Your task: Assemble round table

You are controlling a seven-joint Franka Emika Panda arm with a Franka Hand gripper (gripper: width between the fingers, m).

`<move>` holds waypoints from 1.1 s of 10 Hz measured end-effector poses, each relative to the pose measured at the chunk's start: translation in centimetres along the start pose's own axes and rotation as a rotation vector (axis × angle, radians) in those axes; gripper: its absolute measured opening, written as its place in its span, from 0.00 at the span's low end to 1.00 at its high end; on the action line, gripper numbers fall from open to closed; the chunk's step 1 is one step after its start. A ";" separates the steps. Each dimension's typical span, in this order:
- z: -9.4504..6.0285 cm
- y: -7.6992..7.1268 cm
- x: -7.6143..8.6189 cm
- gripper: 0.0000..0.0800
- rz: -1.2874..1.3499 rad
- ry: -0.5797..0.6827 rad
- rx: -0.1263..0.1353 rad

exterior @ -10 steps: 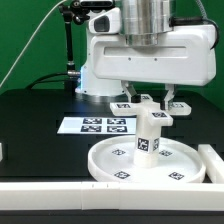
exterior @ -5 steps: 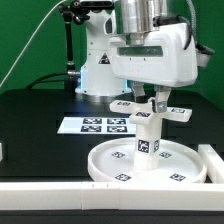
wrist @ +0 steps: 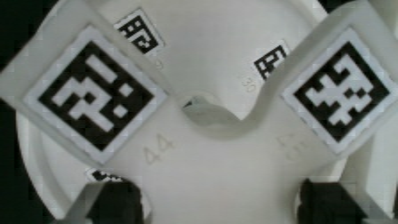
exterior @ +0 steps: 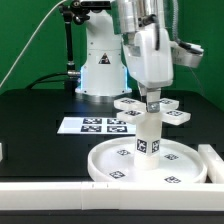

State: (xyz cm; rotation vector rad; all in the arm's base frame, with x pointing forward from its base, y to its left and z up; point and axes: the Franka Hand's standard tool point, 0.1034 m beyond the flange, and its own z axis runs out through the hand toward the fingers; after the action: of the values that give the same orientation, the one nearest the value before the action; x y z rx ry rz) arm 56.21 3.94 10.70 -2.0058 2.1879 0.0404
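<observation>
— Black counter (exterior: 35,110) under everything; where's the round table now?

— Its rimmed disc (exterior: 112,160) lies flat near the front edge, inside the white border frame (exterior: 212,160). The leg (exterior: 149,137) stands upright at the disc's centre, with the cross-shaped base piece (exterior: 150,108) sitting on top of it.

— And the tool (exterior: 152,100)?

— Straight above the base piece, at its hub. From the wrist view the two dark fingertips (wrist: 111,200) stand apart, with the hub pinched between them.

— What changed?

— The wrist has swung round about an eighth of a turn in the past second, and the cross arms turned with it — probably the base is being screwed onto the leg, so this step looks well along.

— Beyond that?

— The marker board (exterior: 95,125) lies behind the disc, toward the exterior view's left.
</observation>
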 end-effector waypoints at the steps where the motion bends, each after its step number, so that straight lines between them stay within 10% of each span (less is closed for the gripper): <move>1: 0.0 -0.1 0.0 0.54 0.069 -0.011 0.011; 3: 0.1 -0.2 0.0 0.54 0.272 -0.024 0.056; 11: -2.3 -0.1 -0.5 0.81 0.257 -0.067 0.062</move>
State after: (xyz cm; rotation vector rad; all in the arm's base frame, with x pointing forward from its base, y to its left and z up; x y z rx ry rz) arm 56.11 4.07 13.05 -1.6556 2.3585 0.0703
